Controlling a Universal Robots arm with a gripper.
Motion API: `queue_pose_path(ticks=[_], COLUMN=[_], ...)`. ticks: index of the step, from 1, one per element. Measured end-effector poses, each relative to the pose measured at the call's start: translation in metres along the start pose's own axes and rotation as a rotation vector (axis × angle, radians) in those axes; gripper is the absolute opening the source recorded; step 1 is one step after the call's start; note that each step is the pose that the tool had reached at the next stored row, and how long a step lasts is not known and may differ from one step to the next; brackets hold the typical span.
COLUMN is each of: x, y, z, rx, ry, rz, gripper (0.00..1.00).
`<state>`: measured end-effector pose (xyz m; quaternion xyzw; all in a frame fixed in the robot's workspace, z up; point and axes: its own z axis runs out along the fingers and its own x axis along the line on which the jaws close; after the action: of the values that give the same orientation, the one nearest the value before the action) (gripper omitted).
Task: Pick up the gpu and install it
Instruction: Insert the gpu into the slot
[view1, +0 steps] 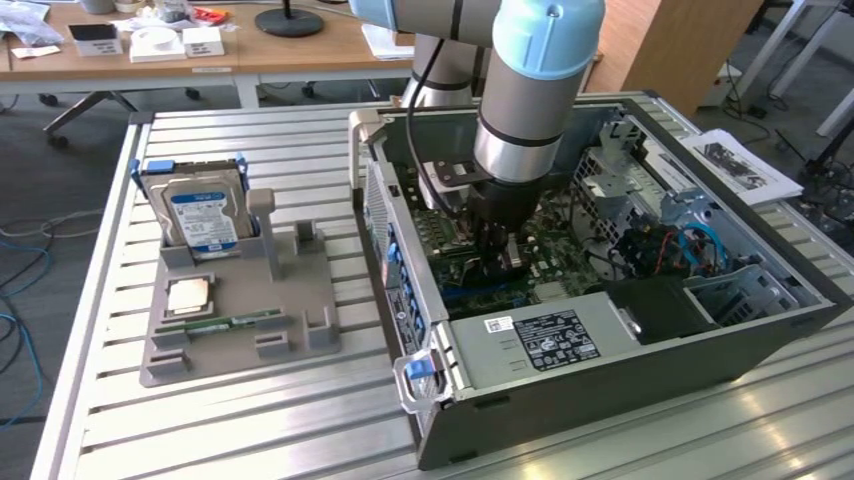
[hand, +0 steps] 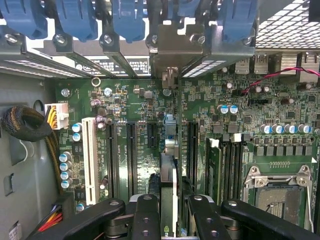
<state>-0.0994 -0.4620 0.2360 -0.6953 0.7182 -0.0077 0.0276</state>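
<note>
- The end effector (view1: 497, 255) is down inside the open computer case (view1: 601, 340), hanging from the arm just above the motherboard (hand: 135, 100).
- Its two dark fingers (hand: 145, 215) are opening around the gpu (hand: 169, 175), one finger on each side of the card.
- In the wrist view the gpu is edge-on, a thin upright card running straight out from between the fingers toward the case's rear wall.
- At the card's far end, a silvery bracket (hand: 175, 50) sits among the rear slot openings, under the row of blue clips (hand: 80, 20).
- The card stands in line with the long black expansion slots (hand: 131, 155) on either side of the end effector. I cannot tell whether its lower edge is seated in a slot.
- A white slot (hand: 90, 160) lies farther out on one side of the end effector. On the other side are the memory slots (hand: 225, 170) and the bare processor socket (hand: 277, 192).
- Well apart from the end effector, toward the exterior view's left, a grey holder (view1: 287, 300) stands on the slatted metal counter (view1: 240, 420).
- The holder carries an upright hard drive (view1: 200, 215) with a blue and white label, a square chip (view1: 187, 295) and a narrow green memory stick (view1: 227, 325).
</note>
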Motion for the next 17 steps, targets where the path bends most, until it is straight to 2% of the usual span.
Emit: queue_pose_path(ticks=[17], x=[0.0001], y=[0.0001], z=[0.0013], rx=[0.0002], ry=[0.0010], rz=[0.003], gripper=[0.27])
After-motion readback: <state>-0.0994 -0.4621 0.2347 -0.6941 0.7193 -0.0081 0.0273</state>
